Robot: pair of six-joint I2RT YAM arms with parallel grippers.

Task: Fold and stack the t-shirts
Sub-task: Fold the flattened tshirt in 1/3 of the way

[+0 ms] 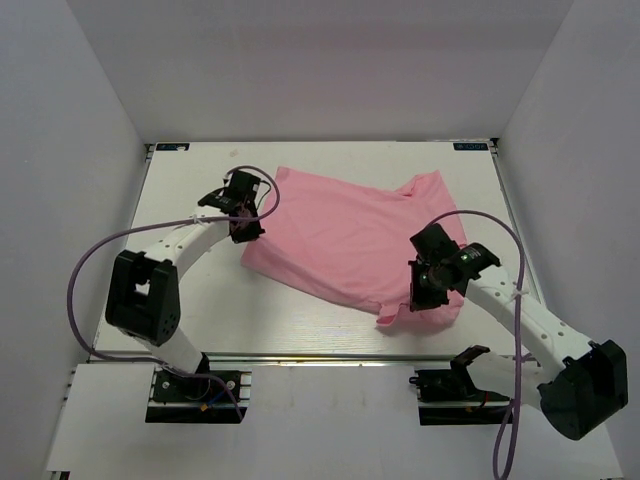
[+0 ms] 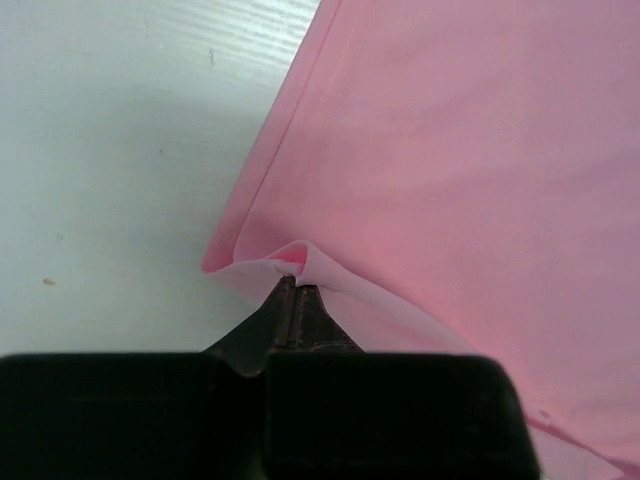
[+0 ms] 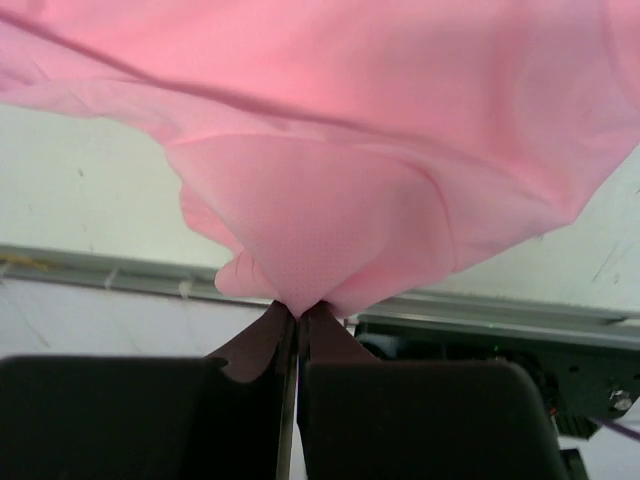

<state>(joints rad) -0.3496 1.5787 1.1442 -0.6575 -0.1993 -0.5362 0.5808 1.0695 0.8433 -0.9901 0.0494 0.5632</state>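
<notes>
Nearest the arm bases, the right gripper point(image 3: 297, 312) is clenched on a small pinch of the pink t-shirt point(image 1: 345, 235). The cloth bunches into a pouch there and appears raised off the table point(image 1: 200, 310), close to the front rail point(image 3: 120, 275).

Further in, on the left, the left gripper point(image 2: 293, 292) is clenched on a corner of the shirt's edge, raised off the table top. Whether it holds one layer or two cannot be told.

Beyond both grippers the shirt lies spread and fairly flat toward the far side, set at an angle.

Risks, as judged:
- The fabric is thin and each hold is shallow, so a sharp pull could strip it free.
- Uneven travel between the arms would skew the fold.
- The near right portion could drag over or catch on the rail.
</notes>
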